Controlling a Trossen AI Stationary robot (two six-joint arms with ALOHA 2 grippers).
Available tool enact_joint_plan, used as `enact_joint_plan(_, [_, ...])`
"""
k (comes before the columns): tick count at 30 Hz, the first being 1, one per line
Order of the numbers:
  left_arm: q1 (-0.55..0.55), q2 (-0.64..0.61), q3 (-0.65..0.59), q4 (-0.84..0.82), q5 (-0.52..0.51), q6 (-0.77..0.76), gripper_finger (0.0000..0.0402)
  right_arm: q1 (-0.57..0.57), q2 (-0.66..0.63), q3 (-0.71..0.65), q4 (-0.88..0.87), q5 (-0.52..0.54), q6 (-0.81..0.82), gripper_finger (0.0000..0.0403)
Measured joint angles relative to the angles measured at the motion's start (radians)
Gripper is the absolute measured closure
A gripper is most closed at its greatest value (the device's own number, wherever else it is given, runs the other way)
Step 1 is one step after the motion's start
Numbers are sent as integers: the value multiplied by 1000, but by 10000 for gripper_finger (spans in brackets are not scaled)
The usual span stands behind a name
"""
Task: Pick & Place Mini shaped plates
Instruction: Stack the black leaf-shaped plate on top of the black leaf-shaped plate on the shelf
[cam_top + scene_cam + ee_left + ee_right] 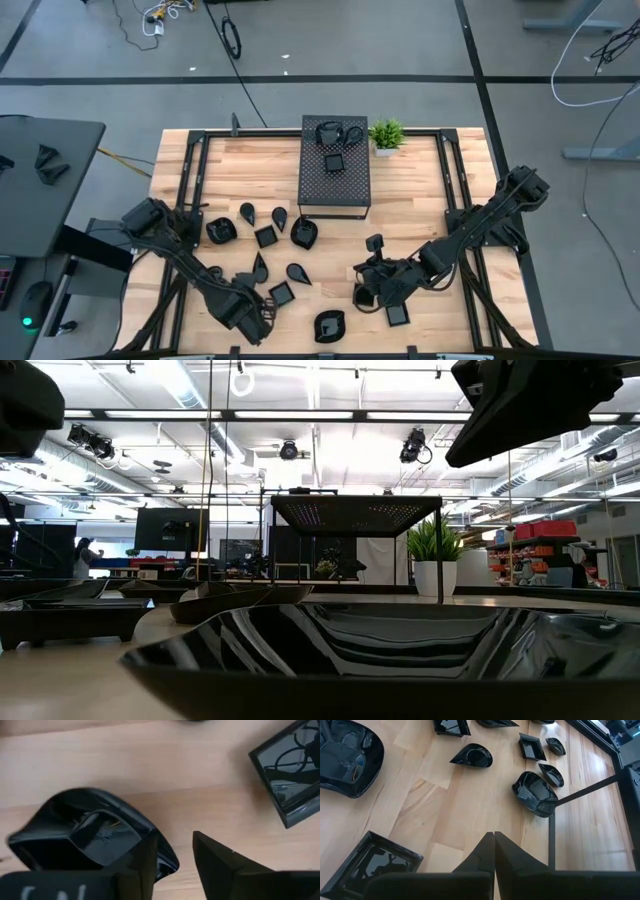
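Left end effector (172, 865) low over the bench (440, 210), fingers apart astride the rim of a rounded mini plate (85, 835).
Right end effector (493, 851) fingers together, empty, above bare wood; other plates (265, 236) scattered mid-bench.

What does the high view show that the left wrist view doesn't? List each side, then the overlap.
Only the high view: the perforated black box with dishes on top, the potted plant, the right claw, and the many scattered plates. Only the left wrist view: the left claw close up, fingers apart, one at the rim of a rounded plate. Both: the wooden table and a square plate.
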Motion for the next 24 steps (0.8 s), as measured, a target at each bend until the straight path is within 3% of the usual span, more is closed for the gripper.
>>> enact_joint_plan(12, [1, 0, 0, -17, 69, -24, 346, 0, 0, 0, -2, 0, 0, 399])
enact_joint_plan(24, [0, 0, 0, -17, 169, -44, 353, 0, 0, 0, -3, 0, 0, 399])
